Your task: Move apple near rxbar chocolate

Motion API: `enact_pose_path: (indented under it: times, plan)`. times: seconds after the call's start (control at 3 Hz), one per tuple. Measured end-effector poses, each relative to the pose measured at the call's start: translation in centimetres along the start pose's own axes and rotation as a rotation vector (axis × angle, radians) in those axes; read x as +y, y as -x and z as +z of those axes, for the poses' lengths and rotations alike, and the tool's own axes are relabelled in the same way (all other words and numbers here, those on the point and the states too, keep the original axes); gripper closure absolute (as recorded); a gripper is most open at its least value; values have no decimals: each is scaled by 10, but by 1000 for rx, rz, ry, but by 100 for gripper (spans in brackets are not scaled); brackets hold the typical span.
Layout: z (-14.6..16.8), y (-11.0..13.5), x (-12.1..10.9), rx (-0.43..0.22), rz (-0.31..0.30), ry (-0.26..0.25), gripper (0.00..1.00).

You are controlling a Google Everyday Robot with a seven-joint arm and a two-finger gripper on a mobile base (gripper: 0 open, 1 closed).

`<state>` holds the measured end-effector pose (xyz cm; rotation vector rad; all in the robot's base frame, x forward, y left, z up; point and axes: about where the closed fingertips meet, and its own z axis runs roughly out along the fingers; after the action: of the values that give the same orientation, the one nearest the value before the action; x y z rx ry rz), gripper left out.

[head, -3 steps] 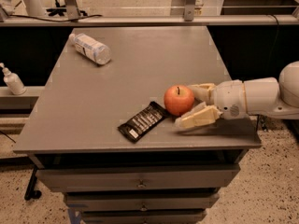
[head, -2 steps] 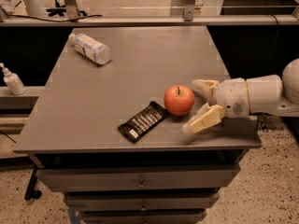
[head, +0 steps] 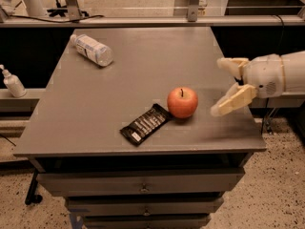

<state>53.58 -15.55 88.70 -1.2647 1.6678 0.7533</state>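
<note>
The orange-red apple [head: 182, 102] stands upright on the grey table [head: 143, 66], touching the right end of the rxbar chocolate [head: 146, 123], a flat black-wrapped bar lying diagonally near the front edge. My gripper [head: 223, 86] is open and empty, to the right of the apple and apart from it, near the table's right edge. One cream finger points left, the other down toward the table.
A clear plastic bottle with a white label [head: 92, 49] lies on its side at the table's back left. A small pump bottle [head: 13, 81] stands on a ledge left of the table. Drawers are below the tabletop.
My gripper has drawn back from the apple to the right, with its fingers spread. The apple stays beside the bar.
</note>
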Motion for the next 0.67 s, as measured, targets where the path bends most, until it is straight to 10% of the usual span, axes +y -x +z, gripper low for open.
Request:
enact_pose_path:
  times: [0.67]
  plan:
    - [-74,54,-51,-81,-129,-129,0]
